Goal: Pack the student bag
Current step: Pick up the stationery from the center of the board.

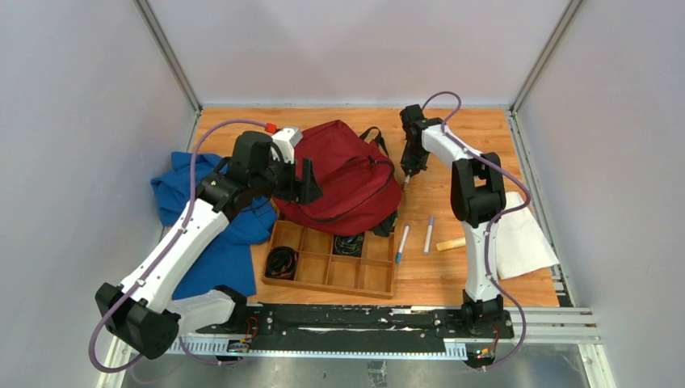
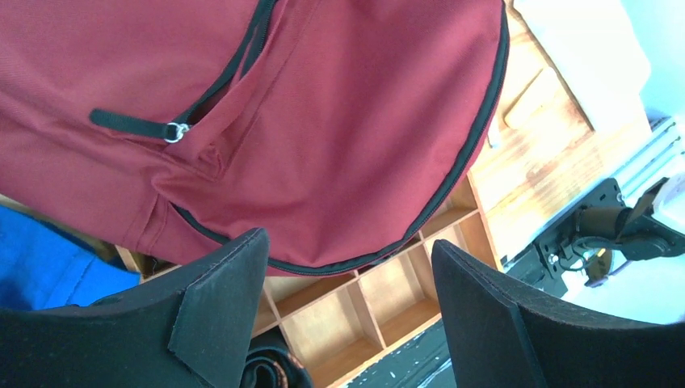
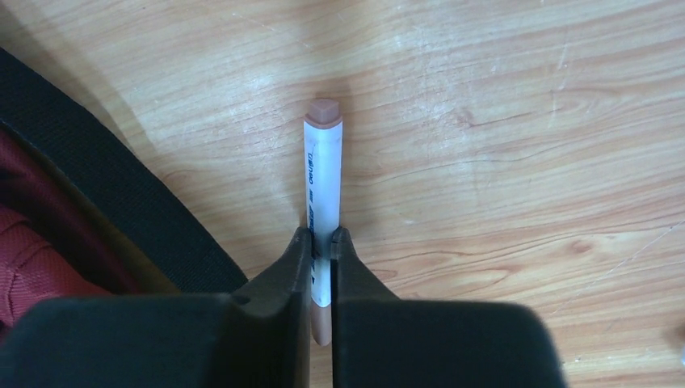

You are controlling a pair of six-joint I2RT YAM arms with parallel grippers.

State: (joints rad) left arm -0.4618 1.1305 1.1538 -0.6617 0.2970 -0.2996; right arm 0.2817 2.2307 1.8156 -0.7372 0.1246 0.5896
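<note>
Right jaws clench 1 pen (image 3: 322, 178) beside the bag (image 1: 347, 174), likely for packing; left jaws gape over its zipper (image 2: 242, 65), apparently to open it.

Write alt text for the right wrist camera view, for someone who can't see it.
The right claw is shut on a white pen with brownish end caps, seen against the wooden tabletop. At the left edge lie a black strap and a sliver of the dark red student bag.
</note>
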